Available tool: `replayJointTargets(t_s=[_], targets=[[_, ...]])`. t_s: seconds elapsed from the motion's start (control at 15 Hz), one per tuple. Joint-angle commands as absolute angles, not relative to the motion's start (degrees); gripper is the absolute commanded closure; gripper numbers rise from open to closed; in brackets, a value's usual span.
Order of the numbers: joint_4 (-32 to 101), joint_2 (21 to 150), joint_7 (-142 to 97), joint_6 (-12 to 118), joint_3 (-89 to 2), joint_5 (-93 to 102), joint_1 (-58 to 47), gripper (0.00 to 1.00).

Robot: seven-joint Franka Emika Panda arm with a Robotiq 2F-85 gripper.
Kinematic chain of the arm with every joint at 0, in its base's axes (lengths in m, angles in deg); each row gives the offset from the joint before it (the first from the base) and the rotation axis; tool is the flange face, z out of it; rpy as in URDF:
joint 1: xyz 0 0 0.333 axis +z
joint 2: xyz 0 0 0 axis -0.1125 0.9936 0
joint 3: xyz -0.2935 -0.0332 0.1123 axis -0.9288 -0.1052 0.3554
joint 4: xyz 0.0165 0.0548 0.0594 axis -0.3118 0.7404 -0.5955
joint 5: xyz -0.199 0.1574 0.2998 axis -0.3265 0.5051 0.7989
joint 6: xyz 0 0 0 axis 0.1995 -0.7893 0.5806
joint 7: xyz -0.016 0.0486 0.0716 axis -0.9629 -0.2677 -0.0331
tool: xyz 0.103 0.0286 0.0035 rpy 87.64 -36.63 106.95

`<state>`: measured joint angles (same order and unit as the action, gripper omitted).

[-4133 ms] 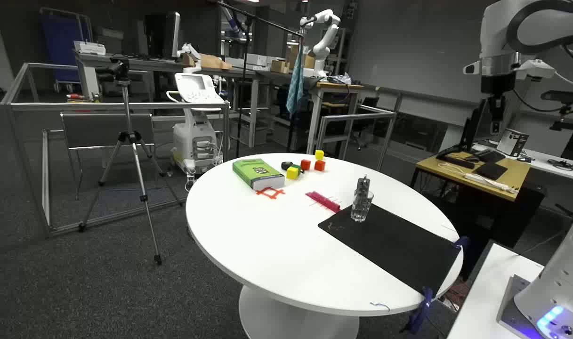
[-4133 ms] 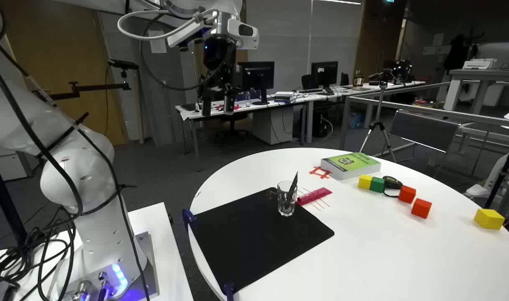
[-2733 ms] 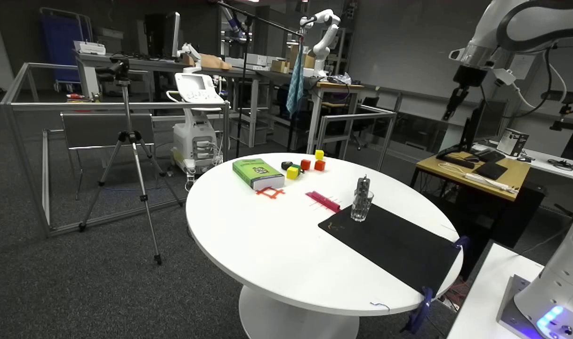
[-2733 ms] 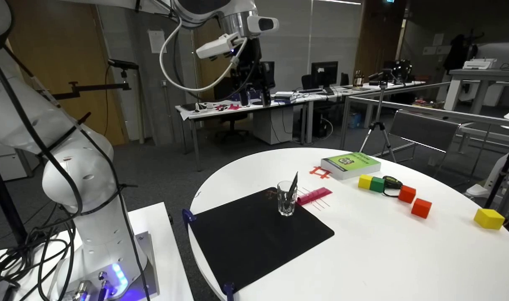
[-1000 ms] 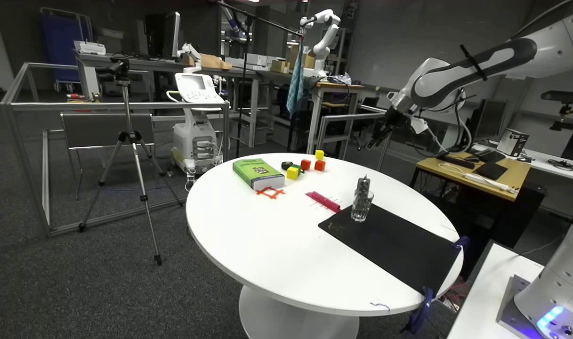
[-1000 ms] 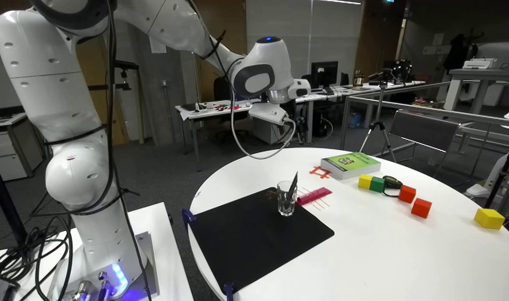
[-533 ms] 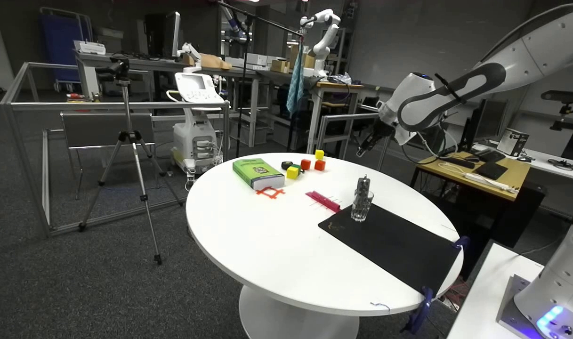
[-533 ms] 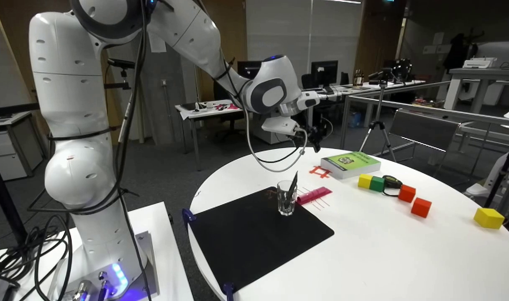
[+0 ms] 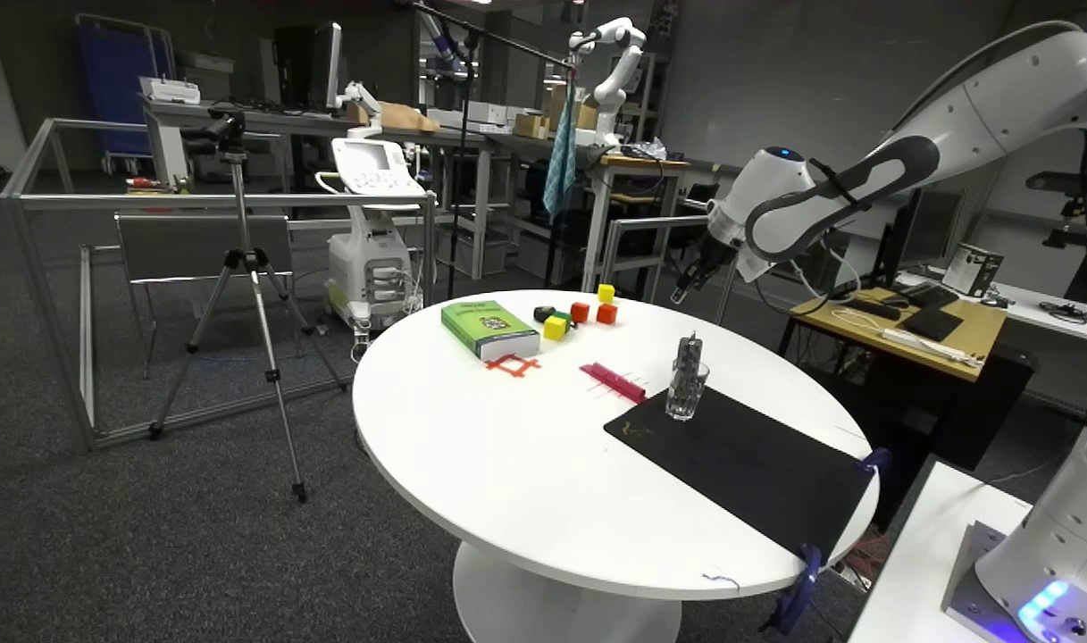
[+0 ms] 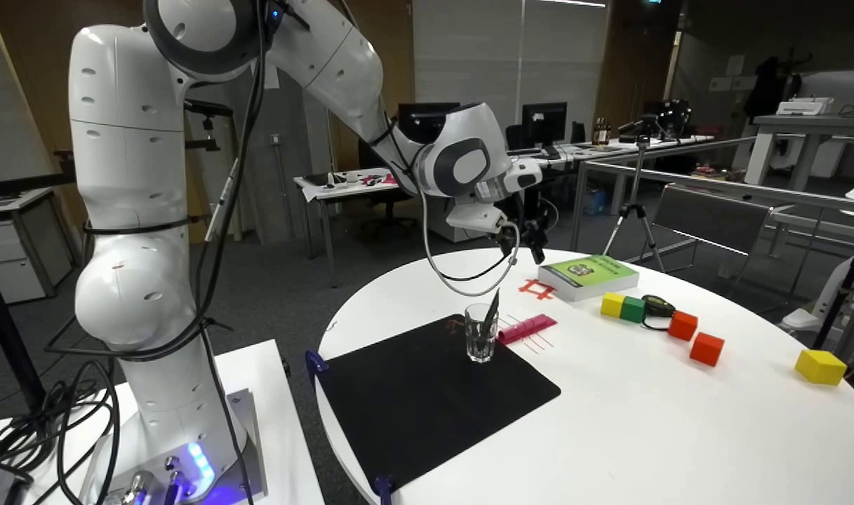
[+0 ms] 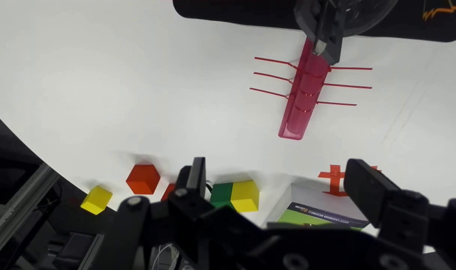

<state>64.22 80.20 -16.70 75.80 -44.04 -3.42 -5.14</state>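
Observation:
My gripper (image 11: 275, 174) is open with nothing between its fingers. It hangs tilted above the white round table, and shows in both exterior views (image 9: 683, 288) (image 10: 533, 247). In the wrist view, a green book (image 11: 327, 204), a yellow cube (image 11: 245, 195) and a green cube (image 11: 221, 193) lie below and between the fingers, untouched. A pink ribbed piece (image 11: 302, 97) with thin red strips lies ahead. A clear glass (image 10: 477, 347) holding a slim dark object (image 10: 494, 312) stands on a black mat (image 10: 434, 403). Two red cubes (image 10: 683, 325) (image 10: 707, 349) lie past the green cube.
A separate yellow cube (image 10: 821, 367) sits near the edge of the table (image 9: 507, 482). A black tape measure (image 10: 657, 306) lies behind the green cube. Red tape (image 10: 537, 288) marks a spot beside the book. Blue clamps (image 9: 802, 580) (image 10: 316, 362) hold the mat at the table edge.
The arm has swung from beside the table, high up, to over the table's far part, lowering and tilting the gripper. In the last half second it moved slightly. The table objects have not moved.

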Motion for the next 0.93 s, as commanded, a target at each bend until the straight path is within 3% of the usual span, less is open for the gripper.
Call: replayJointTargets(t_s=[0.0,0.27,0.87], targets=[[65.01,79.34,-4.81,74.38,-39.22,5.88,-8.68,0.00],[64.20,79.50,7.77,69.76,-36.58,12.81,-10.93,0.00],[63.66,80.30,17.44,64.24,-38.29,6.16,-11.25,0.00]])
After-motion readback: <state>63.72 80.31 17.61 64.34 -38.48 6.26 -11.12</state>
